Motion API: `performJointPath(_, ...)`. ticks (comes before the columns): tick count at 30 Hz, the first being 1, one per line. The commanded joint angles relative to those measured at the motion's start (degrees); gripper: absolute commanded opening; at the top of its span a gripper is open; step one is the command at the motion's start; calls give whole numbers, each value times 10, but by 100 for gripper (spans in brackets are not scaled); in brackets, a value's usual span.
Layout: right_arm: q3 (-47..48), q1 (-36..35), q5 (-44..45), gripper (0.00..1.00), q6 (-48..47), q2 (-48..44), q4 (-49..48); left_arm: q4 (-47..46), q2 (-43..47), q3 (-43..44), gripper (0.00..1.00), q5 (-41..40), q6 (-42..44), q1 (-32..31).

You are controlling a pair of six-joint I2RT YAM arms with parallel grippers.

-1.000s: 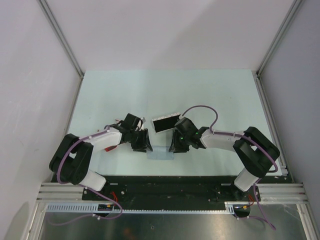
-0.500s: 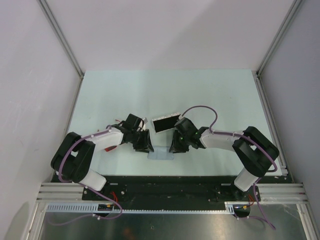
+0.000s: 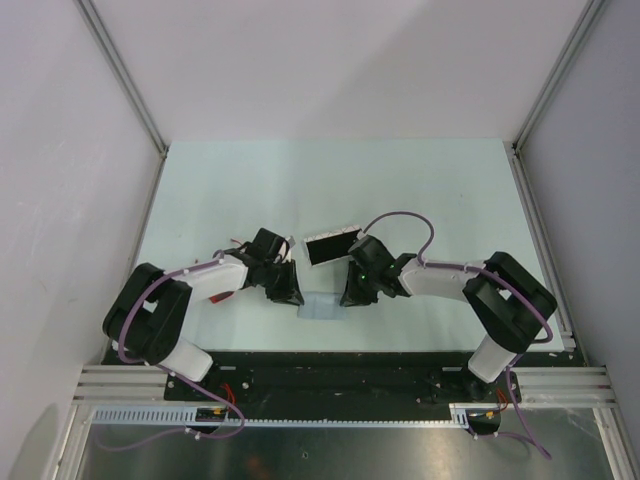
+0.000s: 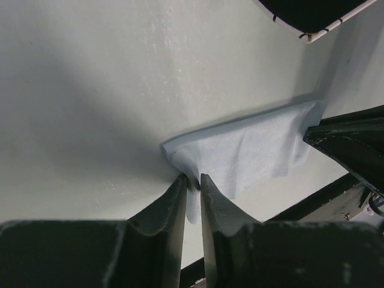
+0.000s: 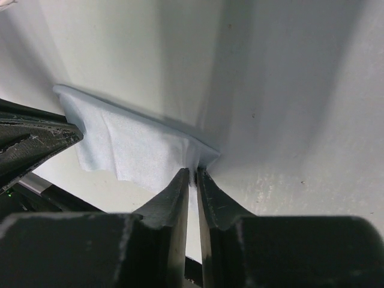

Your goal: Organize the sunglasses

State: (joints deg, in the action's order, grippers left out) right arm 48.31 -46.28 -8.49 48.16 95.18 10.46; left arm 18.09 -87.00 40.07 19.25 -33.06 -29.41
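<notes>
**Top view.** Shows the light-blue cloth [image 3: 322, 305] as a small bunched strip on the table [image 3: 400, 180], held between the left gripper [image 3: 290, 290] at its left end and the right gripper [image 3: 352, 292] at its right end. Places the white case [image 3: 331, 245] just behind the cloth, open, with its dark lining upward. Gives no clear sight of the sunglasses: none on the cloth, none plainly in the case, possibly hidden under an arm beside the cloth.

**Left wrist view.** Shows the left gripper [image 4: 192, 179] almost closed, pinching one corner of the cloth [image 4: 246, 153]. Catches a corner of the case [image 4: 312, 15] beyond the cloth and the dark right gripper [image 4: 348, 138] at the cloth's far end.

**Right wrist view.** Mirrors the above: right gripper [image 5: 193, 173] clamped on the opposite edge of the cloth [image 5: 132, 147], with the left gripper [image 5: 30, 144] at the far end.

**Progress, as judged.** Appears early to midway: case opened, cloth taken at both ends, seemingly for spreading or folding. Leaves open the main steps: getting the sunglasses into the case behind the cloth, stowing the cloth, closing the lid.
</notes>
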Motion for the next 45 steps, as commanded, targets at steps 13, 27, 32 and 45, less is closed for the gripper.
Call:
performJointPath(13,32,-14,45,0,-31,15,72,14,0,0,1,-54,6,-6)
performJointPath(27,117,-12,85,0,-85,-37,129,56,69,70,0,-69,12,-6)
performJointPath(32,155,4,85,0,-109,-52,144,77,74,119,0,-69,12,-6)
performJointPath(45,232,98,65,0,-174,-32,169,100,14,262,0,-77,9,-6)
